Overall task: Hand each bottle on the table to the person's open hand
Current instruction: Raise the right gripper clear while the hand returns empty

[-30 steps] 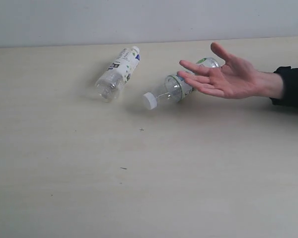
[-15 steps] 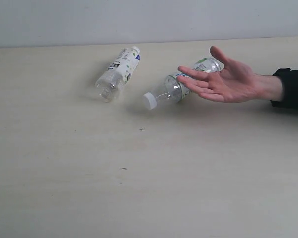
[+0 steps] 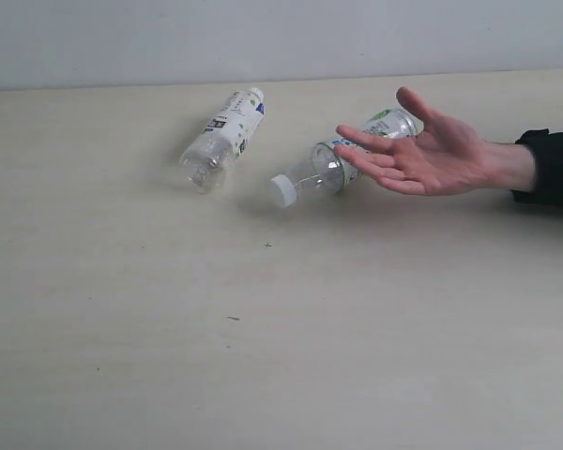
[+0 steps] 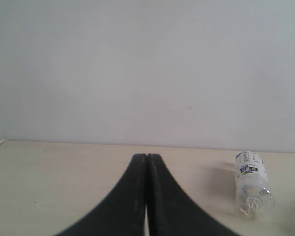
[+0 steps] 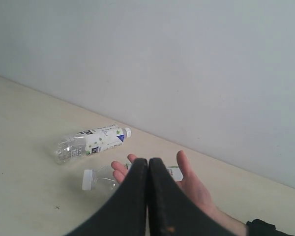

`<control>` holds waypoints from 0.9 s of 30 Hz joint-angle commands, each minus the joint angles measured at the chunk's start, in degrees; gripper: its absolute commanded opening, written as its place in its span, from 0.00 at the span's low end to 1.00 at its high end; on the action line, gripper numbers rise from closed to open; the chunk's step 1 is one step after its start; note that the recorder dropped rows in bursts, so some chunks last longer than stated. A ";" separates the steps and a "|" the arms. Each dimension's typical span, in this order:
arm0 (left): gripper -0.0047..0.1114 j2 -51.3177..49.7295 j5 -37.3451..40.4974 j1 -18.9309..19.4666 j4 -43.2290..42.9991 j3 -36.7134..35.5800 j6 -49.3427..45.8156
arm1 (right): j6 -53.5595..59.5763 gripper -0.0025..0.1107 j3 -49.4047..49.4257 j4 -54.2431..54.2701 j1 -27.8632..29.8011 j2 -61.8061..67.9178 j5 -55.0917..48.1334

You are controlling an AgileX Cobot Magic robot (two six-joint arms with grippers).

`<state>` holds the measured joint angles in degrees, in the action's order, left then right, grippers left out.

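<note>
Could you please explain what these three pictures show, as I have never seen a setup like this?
This is a robot with two arms, each ending in a gripper. The wide picture comes from a camera off the arms, and neither arm shows in it. The other two come from cameras on the wrists, so the black wedge in each is that arm's own gripper: the left gripper and the right gripper. Both are shut and hold nothing. On the pale table two clear bottles lie on their sides: a blue-printed bottle and a green-labelled bottle with a white cap. The person's open hand is held out palm up and empty, partly hiding the green-labelled one.
</note>
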<state>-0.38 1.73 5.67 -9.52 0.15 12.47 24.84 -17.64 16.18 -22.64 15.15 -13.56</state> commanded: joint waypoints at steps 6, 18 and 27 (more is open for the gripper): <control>0.04 0.38 -0.20 -0.39 -0.10 -0.15 -0.11 | 0.66 0.02 0.13 0.27 0.00 -2.65 1.35; 0.04 0.38 -0.20 -0.39 -0.10 -0.15 -0.11 | -9.81 0.02 -8.09 -4.47 0.00 7.70 -1.60; 0.04 0.38 -0.20 -0.39 -0.10 -0.15 -0.11 | -12.80 0.02 -31.09 -5.84 0.00 47.40 -19.08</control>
<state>-0.38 1.73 5.67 -9.52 0.15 12.47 10.11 -41.04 10.96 -22.64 52.10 -26.98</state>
